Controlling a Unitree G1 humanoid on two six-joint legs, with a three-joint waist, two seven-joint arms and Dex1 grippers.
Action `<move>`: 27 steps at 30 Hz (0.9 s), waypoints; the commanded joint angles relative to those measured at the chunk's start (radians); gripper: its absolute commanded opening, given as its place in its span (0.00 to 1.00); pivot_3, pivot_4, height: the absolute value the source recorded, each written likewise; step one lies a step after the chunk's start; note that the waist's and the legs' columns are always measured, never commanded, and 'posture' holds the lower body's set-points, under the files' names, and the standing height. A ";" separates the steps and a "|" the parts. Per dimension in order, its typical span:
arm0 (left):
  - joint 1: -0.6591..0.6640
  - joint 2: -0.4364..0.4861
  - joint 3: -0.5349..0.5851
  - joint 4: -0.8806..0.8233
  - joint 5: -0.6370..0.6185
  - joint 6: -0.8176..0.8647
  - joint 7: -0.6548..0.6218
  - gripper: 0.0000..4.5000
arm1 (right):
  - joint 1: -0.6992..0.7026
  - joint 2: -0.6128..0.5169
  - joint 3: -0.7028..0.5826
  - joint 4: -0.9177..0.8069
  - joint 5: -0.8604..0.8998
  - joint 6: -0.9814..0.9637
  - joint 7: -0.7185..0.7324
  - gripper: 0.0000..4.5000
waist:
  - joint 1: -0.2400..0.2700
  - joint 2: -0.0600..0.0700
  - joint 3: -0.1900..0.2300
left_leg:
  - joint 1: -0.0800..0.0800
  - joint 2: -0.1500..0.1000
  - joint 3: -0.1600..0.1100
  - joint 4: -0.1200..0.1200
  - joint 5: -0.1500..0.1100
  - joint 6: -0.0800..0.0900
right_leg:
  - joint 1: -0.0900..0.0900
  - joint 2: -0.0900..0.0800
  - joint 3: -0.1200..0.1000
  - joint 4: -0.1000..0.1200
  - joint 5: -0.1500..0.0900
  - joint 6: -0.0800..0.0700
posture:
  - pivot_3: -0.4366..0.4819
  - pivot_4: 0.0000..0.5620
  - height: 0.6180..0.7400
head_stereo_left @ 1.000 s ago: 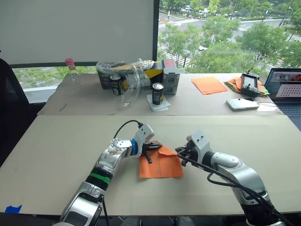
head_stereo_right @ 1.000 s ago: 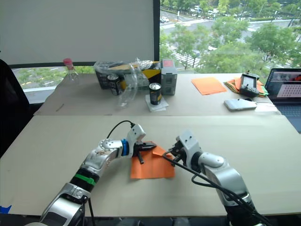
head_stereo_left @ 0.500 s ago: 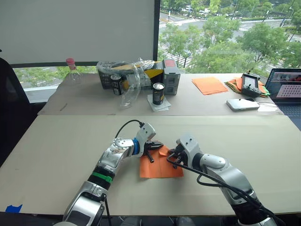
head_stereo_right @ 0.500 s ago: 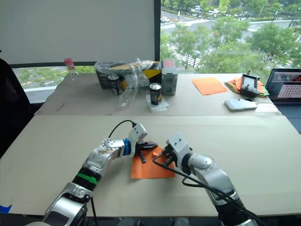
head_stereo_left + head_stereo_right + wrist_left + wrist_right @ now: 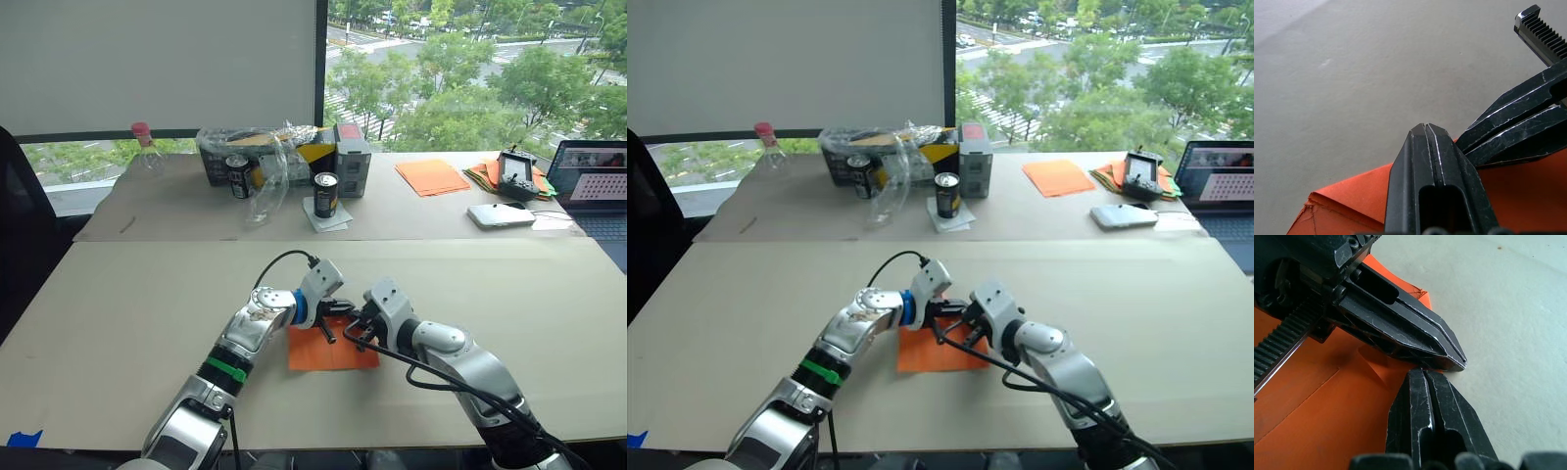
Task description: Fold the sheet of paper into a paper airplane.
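Left gripper (image 5: 338, 315) at the 12 o'clock edge of the sheet of paper (image 5: 333, 350), jaws pressed together. Sheet flat on the near desk (image 5: 118, 323). Right gripper (image 5: 355, 324) just beside at 3 o'clock, jaws likewise closed, tips meeting over the orange edge.

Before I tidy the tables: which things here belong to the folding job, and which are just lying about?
In the job:
sheet of paper
left gripper
right gripper

Lying about:
orange stack
mixed paper pile
cans
laptop
bottle
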 commanded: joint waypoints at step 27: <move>-0.016 0.008 0.226 0.038 -0.116 -0.135 0.071 0.00 | 0.009 -0.017 0.036 0.039 -0.010 0.041 0.022 0.00 | 0.001 -0.001 -0.003 | 0.010 0.008 0.000 -0.003 -0.001 -0.002 | 0.011 0.006 -0.001 -0.006 0.000 0.000 | 0.48 0.27 0.63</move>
